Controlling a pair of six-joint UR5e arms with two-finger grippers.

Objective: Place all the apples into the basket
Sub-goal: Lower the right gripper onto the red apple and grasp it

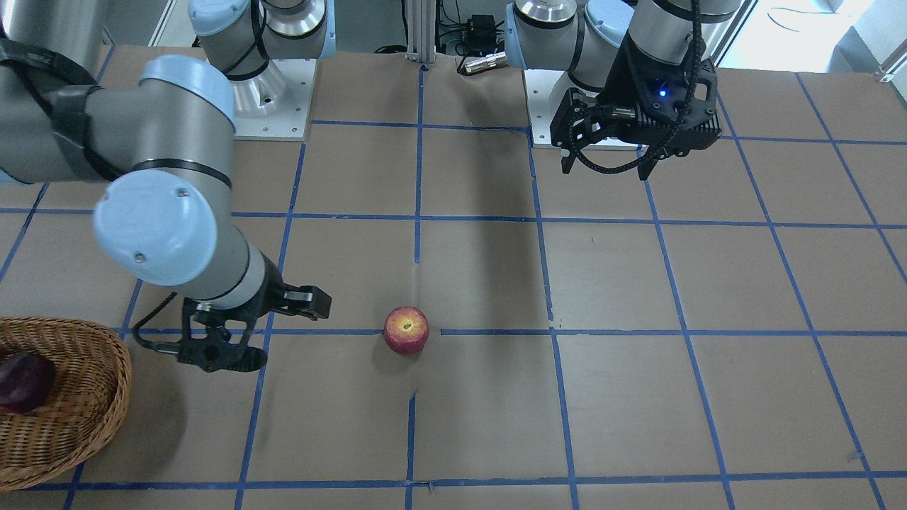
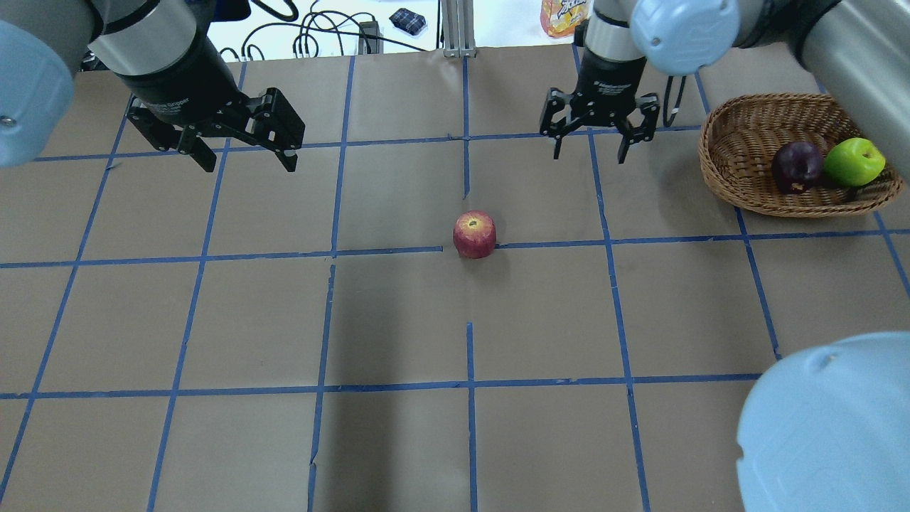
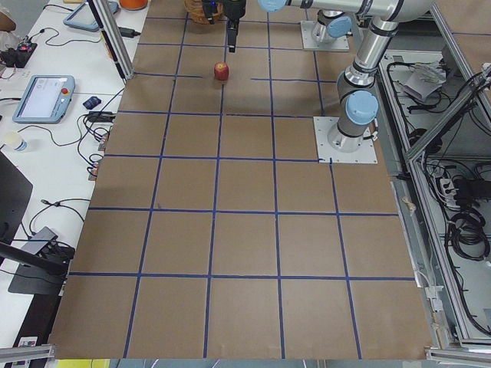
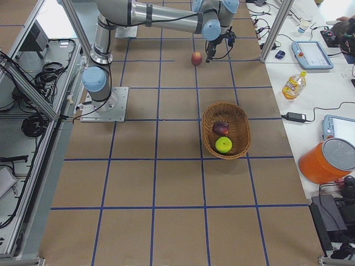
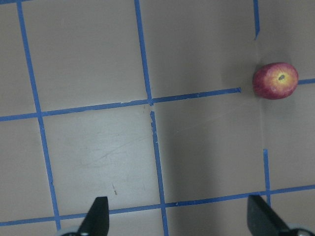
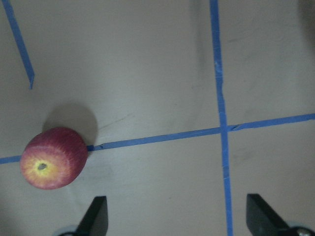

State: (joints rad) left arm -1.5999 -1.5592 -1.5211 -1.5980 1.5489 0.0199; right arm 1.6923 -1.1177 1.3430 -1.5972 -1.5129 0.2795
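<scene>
Overhead exterior shows the wicker basket (image 2: pixel 803 208) standing near the table's (image 2: pixel 398 320) right edge, on the robot's right side. It holds two apples side by side: the dark maroon apple (image 2: pixel 797 166) toward its middle and the lime-green apple (image 2: pixel 854 161) just beside it, against the wall on the side away from the table's middle. The third, the red apple (image 2: pixel 475 233), is outside the basket and well apart from it. It stands on a blue tape line near the table's middle, its yellowish stem end up. The right gripper (image 2: pixel 589 156) hangs above the table between the red apple and the basket, a little past both, jaws spread wide and holding nothing. The left gripper (image 2: pixel 250 167) hangs over the table's left half, its fingers likewise parted and empty, well away from the red apple. In the right wrist view the red apple lies left of and ahead of the gap between the fingertips.
</scene>
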